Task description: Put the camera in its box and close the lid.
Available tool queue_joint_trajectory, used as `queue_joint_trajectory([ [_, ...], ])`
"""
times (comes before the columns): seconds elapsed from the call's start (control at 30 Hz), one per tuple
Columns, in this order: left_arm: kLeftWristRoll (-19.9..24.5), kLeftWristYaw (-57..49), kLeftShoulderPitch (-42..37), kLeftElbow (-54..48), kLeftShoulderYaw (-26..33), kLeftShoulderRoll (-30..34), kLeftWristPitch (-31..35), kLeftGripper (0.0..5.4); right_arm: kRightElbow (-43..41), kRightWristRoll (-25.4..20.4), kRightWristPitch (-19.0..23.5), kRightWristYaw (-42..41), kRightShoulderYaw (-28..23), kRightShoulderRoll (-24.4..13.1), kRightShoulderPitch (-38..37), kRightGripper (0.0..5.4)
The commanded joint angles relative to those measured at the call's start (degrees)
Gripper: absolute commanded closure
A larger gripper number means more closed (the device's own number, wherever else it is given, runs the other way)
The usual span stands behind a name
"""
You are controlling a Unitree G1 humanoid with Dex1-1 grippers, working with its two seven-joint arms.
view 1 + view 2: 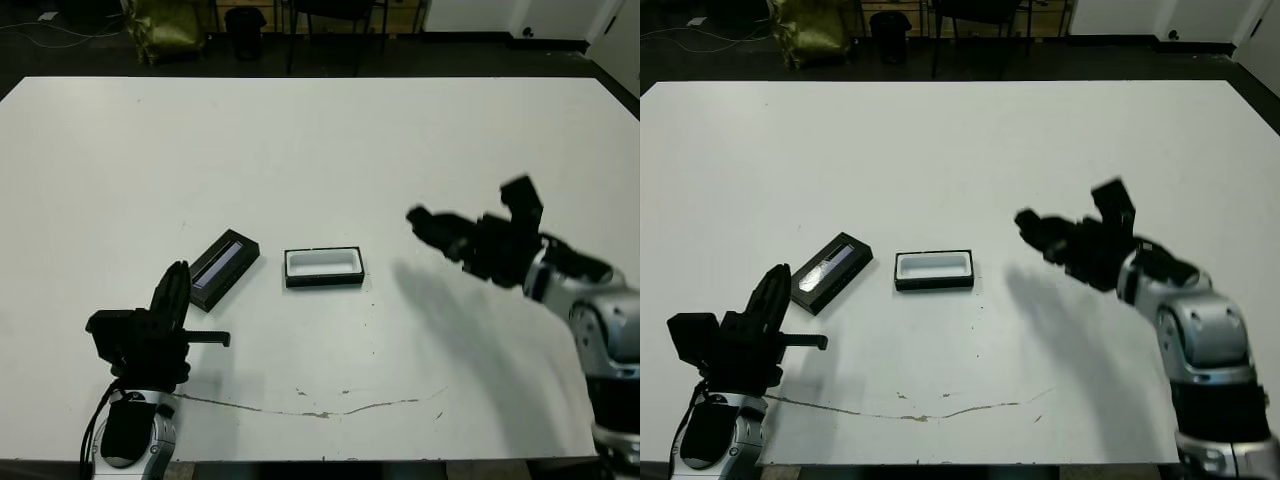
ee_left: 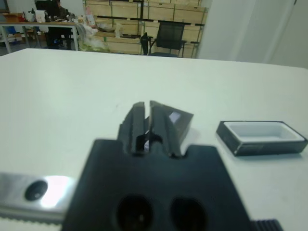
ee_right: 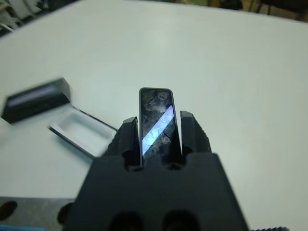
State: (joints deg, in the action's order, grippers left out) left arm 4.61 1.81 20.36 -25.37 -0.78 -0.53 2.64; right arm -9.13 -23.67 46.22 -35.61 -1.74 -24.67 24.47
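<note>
The camera [image 3: 156, 103], a slim black bar with a bluish glint, stands between the fingers of my right gripper [image 3: 158, 120], which is shut on it. That gripper [image 1: 418, 219] hovers above the table, to the right of the box [image 1: 324, 281]. The box is an open black tray with a white lining and nothing inside. Just left of it lies the lid [image 1: 224, 268], black with a greyish stripe, at an angle. My left gripper [image 1: 179, 274] is low near the table's front left, fingers together and holding nothing, pointing toward the lid [image 2: 179, 120].
A thin dark crack line [image 1: 330, 408] runs across the white table near its front edge. Chairs and shelving stand beyond the far edge [image 1: 320, 76]. A person sits at a desk far off in the left wrist view.
</note>
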Motion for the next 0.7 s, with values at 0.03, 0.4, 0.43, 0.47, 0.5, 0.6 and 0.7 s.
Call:
queue_joint_trajectory([
  [0.03, -0.39, -0.12, 0.60, 0.37, -0.14, 0.22, 0.63, 5.40, 0.76, -1.07, 0.68, -1.42, 0.85, -0.54, 2.92, 4.60],
  [0.4, -0.78, -0.44, 0.63, 0.97, -0.67, -0.04, -0.02, 5.40, 7.57, 4.84, -10.01, -12.20, 11.02, -2.29, 15.09, 4.60],
  [0.43, -0.80, -0.45, 0.63, 1.14, -0.70, -0.05, -0.25, 5.40, 8.93, 5.61, -11.81, -14.09, 12.28, -2.26, 16.15, 4.60],
  [0.47, -0.64, -0.39, 0.64, 1.24, -0.68, -0.07, -0.34, 5.40, 10.27, 6.70, -13.68, -15.81, 13.73, -2.23, 17.23, 4.60],
  [0.5, -0.51, -0.39, 0.61, 1.42, -0.66, -0.12, -0.46, 5.40, 12.27, 7.16, -15.27, -17.81, 14.83, -1.75, 18.33, 4.60],
  [0.6, -0.06, -0.22, 0.63, 1.73, -0.67, -0.27, -0.96, 5.40, 20.18, 8.37, -20.70, -24.08, 17.79, 0.48, 21.53, 4.60],
  [0.7, -0.25, -0.30, 0.76, 1.55, -0.81, -0.18, -0.72, 5.40, 25.39, 11.69, -24.89, -27.50, 21.05, 1.72, 24.30, 4.60],
])
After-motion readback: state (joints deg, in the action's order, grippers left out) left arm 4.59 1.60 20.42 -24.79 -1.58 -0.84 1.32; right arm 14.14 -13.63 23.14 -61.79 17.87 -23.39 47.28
